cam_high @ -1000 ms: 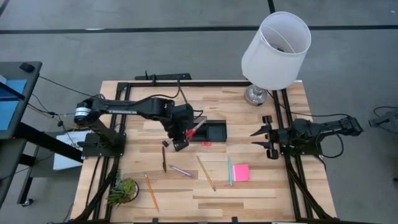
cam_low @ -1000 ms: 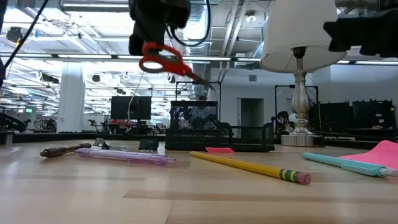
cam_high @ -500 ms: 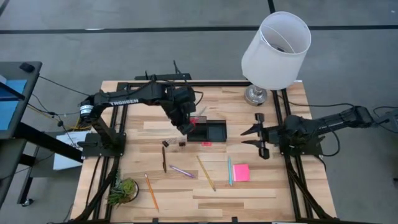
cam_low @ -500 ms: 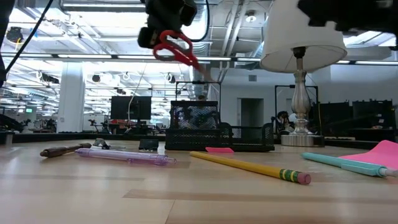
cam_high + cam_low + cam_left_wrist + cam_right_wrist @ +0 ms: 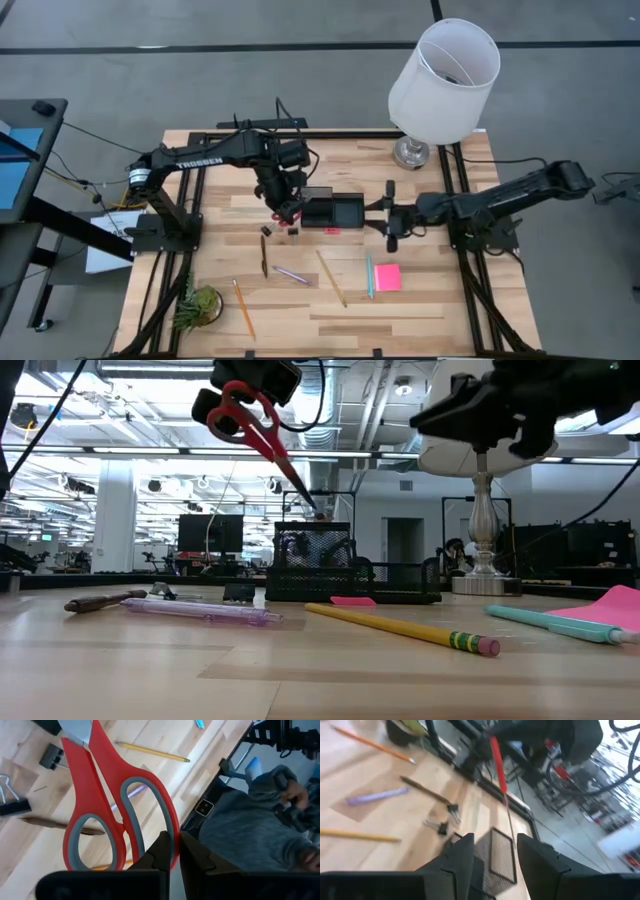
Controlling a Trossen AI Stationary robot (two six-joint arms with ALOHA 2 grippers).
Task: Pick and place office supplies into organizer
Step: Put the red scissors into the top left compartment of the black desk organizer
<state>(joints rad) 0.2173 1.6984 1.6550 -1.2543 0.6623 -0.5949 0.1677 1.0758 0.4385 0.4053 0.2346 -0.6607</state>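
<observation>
Scissors [image 5: 258, 430] hang in the left hand [image 5: 284, 208], pinched tight by one red handle, tip pointing down at the tall box of the organizer [image 5: 333, 211]. The low view shows that tip just above the box. The right hand [image 5: 390, 229] floats just beside the organizer, fingers apart, holding nothing. Clips [image 5: 266, 231] lie on the surface [image 5: 300, 320] near the left hand.

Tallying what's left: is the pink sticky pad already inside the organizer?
No, the pink sticky pad lies on the table, apart from the organizer.
</observation>
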